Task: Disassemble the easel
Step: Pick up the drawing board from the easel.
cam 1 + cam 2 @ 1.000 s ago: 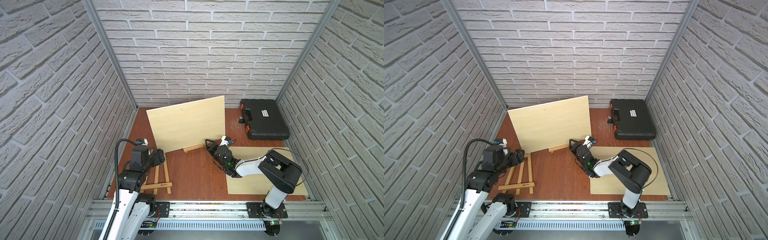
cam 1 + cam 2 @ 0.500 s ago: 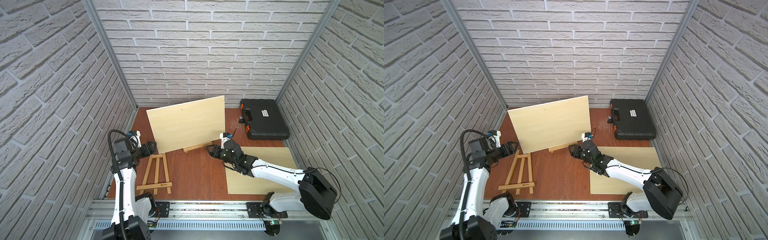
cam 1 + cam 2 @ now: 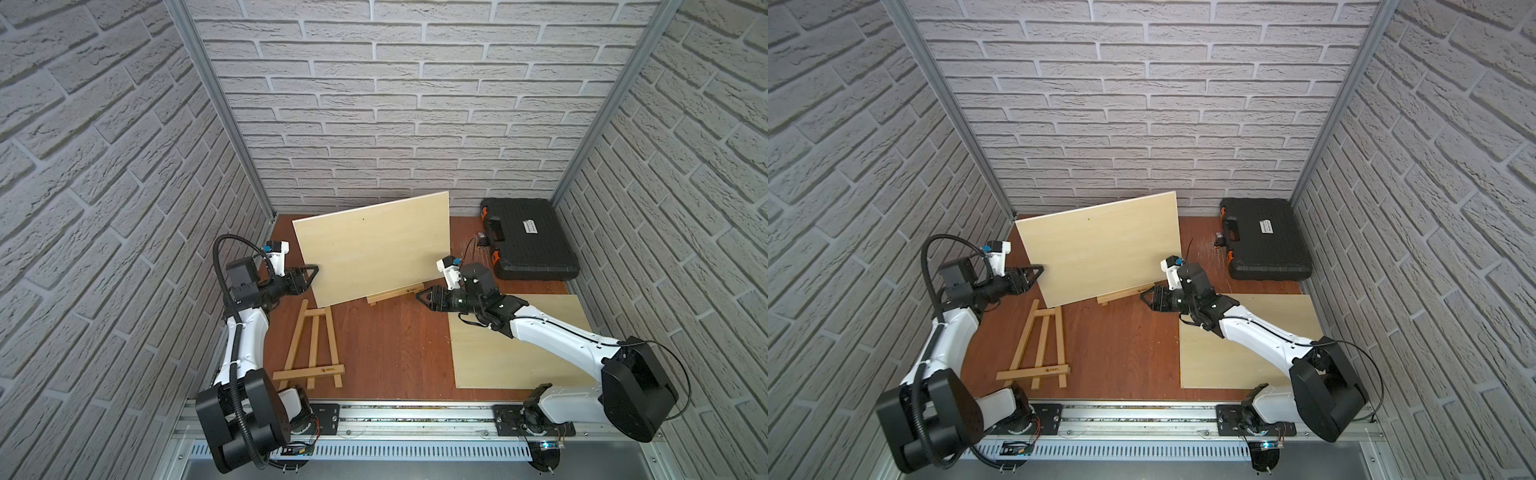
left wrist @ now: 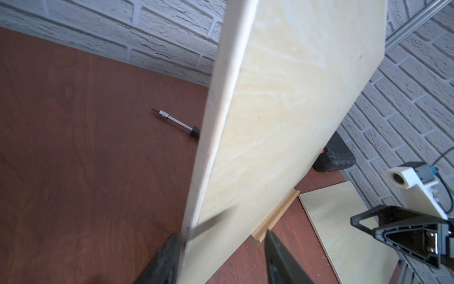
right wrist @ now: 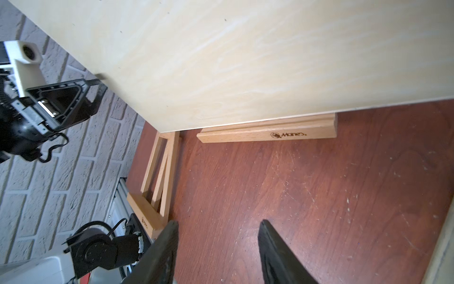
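Two grippers flank a pale plywood board (image 3: 374,253) propped on the light-wood, logo-stamped easel ledge (image 5: 267,134): the left gripper (image 4: 219,234) straddles the board's side edge, clamping unclear, while the right gripper (image 5: 218,222), half-spread and empty, faces the ledge just ahead.

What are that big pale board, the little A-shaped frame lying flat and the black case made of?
The big board looks like pale plywood or similar sheet wood, matte: faint grain, thin edge. The A-shaped frame seems solid, smooth light-brown wood, with a printed mark on its crossbar. The black case looks like moulded plastic: ribbed lid, orange latches.
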